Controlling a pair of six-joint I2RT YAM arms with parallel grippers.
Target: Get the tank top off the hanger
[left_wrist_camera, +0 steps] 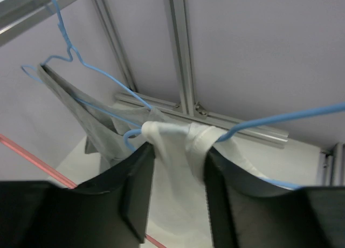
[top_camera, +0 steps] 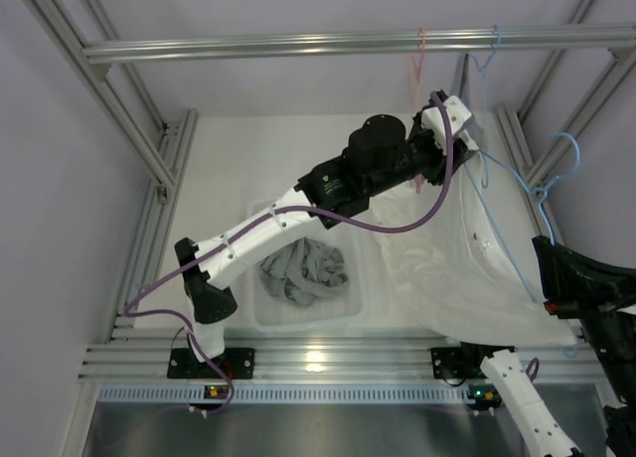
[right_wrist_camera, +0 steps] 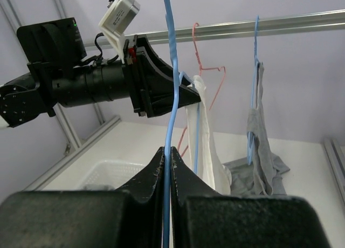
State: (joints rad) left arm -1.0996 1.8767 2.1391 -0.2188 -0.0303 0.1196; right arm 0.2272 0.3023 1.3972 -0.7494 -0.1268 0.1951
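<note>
A white fabric tank top [top_camera: 467, 268] on a blue wire hanger [right_wrist_camera: 171, 113] stretches over the desk's [top_camera: 229, 169] right side, right of a clear plastic bin [top_camera: 298, 316] holding grey clothes [top_camera: 303, 268]. The top's far strap sits between the left gripper's [left_wrist_camera: 178, 162] jaws. The right gripper [right_wrist_camera: 168, 156] pinches the hanger at the near right.

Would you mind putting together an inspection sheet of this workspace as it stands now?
Surface: white table carrying a clear bin.
Job's things: white tank top draped on the blue hanger, which is held away from the rail.
Clutter: grey clothes in the bin; pink hanger on the rail, seemingly bare; grey garment on another blue hanger there.
Claws: left claw open, fingers either side of the tank top's strap; right claw shut on the blue hanger's wire.
Cables: purple cable sagging over the table.
Surroundings: aluminium frame posts at the sides.
</note>
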